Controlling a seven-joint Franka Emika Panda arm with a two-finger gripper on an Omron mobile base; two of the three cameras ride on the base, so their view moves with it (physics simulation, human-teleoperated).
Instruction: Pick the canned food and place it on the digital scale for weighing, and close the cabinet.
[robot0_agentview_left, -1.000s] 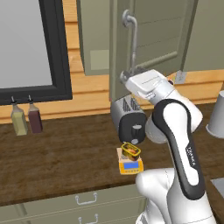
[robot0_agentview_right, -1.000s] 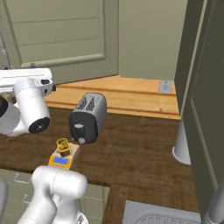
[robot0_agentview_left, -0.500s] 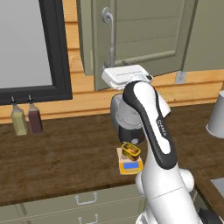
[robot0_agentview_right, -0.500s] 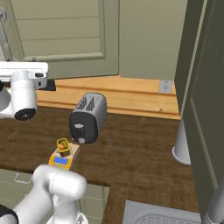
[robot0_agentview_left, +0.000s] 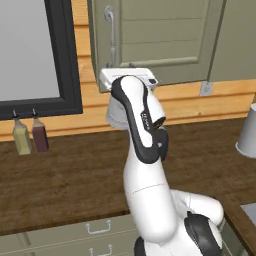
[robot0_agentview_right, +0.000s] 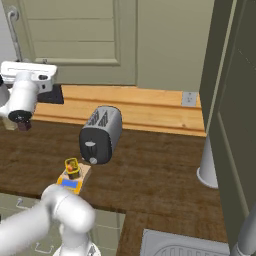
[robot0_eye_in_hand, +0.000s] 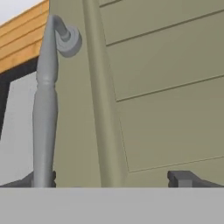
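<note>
The canned food (robot0_agentview_right: 71, 167), a small yellow tin, rests on the yellow-orange digital scale (robot0_agentview_right: 73, 181) in front of the toaster. My gripper (robot0_eye_in_hand: 111, 181) is open, its two dark fingertips (robot0_eye_in_hand: 183, 178) spread wide against the olive-green cabinet door (robot0_eye_in_hand: 166, 87). The door's long grey handle (robot0_eye_in_hand: 45, 105) runs down right beside the left fingertip. In the left base view the white hand (robot0_agentview_left: 128, 78) presses at the lower edge of the cabinet door (robot0_agentview_left: 160, 40), just under its handle (robot0_agentview_left: 110, 30). In the right base view the hand (robot0_agentview_right: 27, 75) sits far left, well above the counter.
A grey-black toaster (robot0_agentview_right: 102, 133) stands behind the scale. Two bottles (robot0_agentview_left: 30, 138) stand at the left under a dark-framed window (robot0_agentview_left: 35, 50). A pale cup (robot0_agentview_left: 247, 132) is at the counter's right. A tall olive-green panel (robot0_agentview_right: 235, 110) rises on the right.
The arm has swung left and taken the cabinet door with it, so the door has turned toward the wall. The tin stays on the scale.
</note>
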